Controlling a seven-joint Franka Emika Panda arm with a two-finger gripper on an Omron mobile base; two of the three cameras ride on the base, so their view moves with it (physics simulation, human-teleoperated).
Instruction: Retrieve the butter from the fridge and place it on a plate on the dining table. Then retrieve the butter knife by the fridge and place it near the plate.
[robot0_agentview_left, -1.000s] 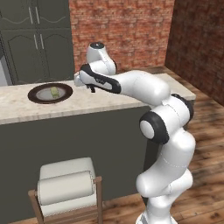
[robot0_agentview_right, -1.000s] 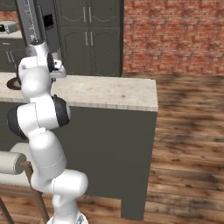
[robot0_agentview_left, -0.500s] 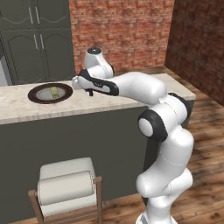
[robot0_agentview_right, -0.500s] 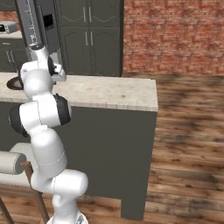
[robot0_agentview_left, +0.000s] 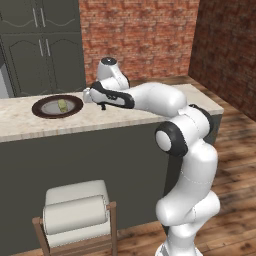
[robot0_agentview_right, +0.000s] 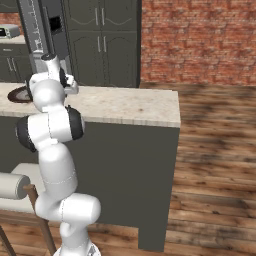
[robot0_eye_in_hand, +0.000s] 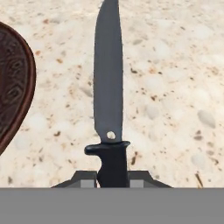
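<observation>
Left base view: the arm reaches over the dining table (robot0_agentview_left: 125, 117), gripper (robot0_agentview_left: 95, 99) low, just off the plate (robot0_agentview_left: 57, 106) at its 3 o'clock. The butter (robot0_agentview_left: 62, 105) sits on the plate's grey centre, so that half looks done. The knife is hard to make out from here, probably hidden under the hand. Risk: if the hand lets go while above the stone, the knife drops and may skid into the rim or off the near edge. A stool (robot0_agentview_left: 76, 212) stands below at the table's dark front; brick wall and dark cabinets (robot0_agentview_left: 42, 45) behind, wood floor to the right.

Right base view: the arm's upper links block the gripper; the plate (robot0_agentview_right: 19, 94) peeks out at the arm's 9 o'clock. The fridge (robot0_agentview_right: 42, 35) stands at 11 o'clock, behind the table. The beige top runs clear towards 3 o'clock, so there's space to set down away from the rim.

Hand view: jaws clenched on the butter knife (robot0_eye_in_hand: 108, 105), holding its handle, blade pointing to 12 o'clock over speckled stone. The plate's brown rim (robot0_eye_in_hand: 17, 87) is at 9 o'clock, near the blade but apart. Risk: any sideways drift towards 9 o'clock knocks the blade on the rim and shoves the plate.
</observation>
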